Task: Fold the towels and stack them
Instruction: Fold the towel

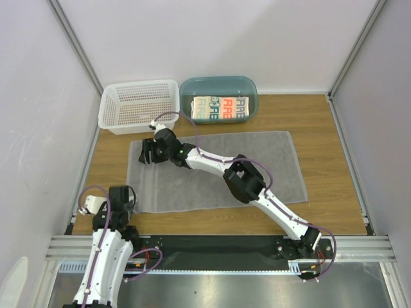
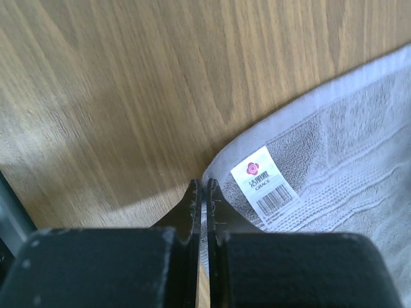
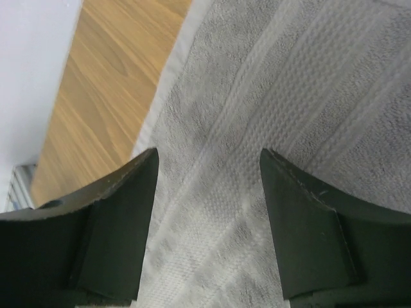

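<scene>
I see a wooden desk point(image 1: 327, 160) enclosed by plain white walls point(image 1: 225, 38). The grey towel point(image 1: 257, 173) lies spread flat on it. The left claw point(image 2: 202, 189) is fully closed at the towel's near-left corner, and I cannot tell whether it grips the hem. The right claw point(image 3: 209, 157) stands wide open and empty over the far-left corner. The printed towel point(image 1: 221, 108) lies folded in the teal tub point(image 1: 250, 90).

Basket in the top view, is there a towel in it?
No, the basket shows only its bare lattice floor; the printed towel lies in the tub.
</scene>
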